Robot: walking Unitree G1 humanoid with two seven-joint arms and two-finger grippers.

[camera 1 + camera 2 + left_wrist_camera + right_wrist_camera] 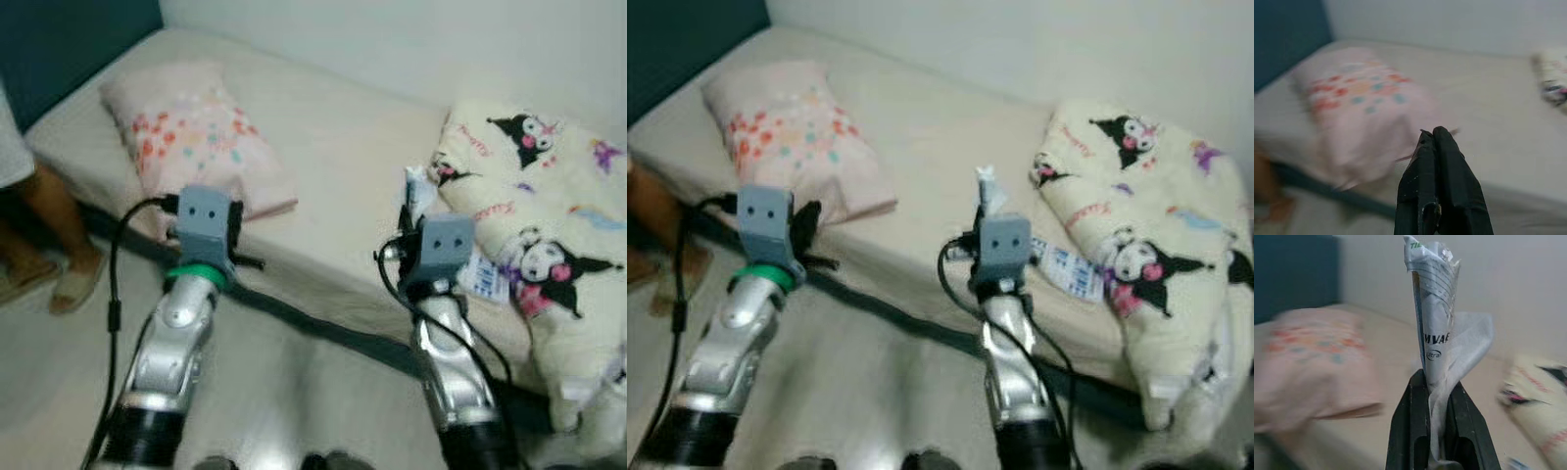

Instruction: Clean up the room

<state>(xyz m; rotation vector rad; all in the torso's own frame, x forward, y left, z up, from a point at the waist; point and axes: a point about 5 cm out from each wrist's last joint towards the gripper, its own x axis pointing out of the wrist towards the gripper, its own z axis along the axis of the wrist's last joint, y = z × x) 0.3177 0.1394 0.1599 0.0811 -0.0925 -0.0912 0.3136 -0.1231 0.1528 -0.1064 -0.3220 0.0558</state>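
While both silver arms reach forward over the near edge of the bed, the four views read as follows.

Left eye view, bed: a cream mattress (343,196) runs from upper left to lower right of the frame, with a dark band along its near edge.
Left eye view, pillow: a pink pillow with a floral print (191,142) lies at upper left on the mattress.
Left eye view, blanket: a cream blanket with cartoon figures (544,235) is bunched at the right of the frame.
Left eye view, pack: a white and blue printed packet (485,276) lies on the mattress just beside the blanket.
Left eye view, person: a bare leg and slipper (59,255) stand at the left edge, on the floor.
Right eye view, right gripper (988,196): at frame centre, a crumpled wrapper sticks up above its grey wrist block.
Left wrist view, left gripper (1434,137): at lower centre, fingers pressed together with nothing between them, pointing at the blurred pillow.
Right wrist view, wrapper: a crumpled white wrapper with dark print (1435,318) rises from lower centre to the top of the frame, clamped between the two black fingers (1409,421).
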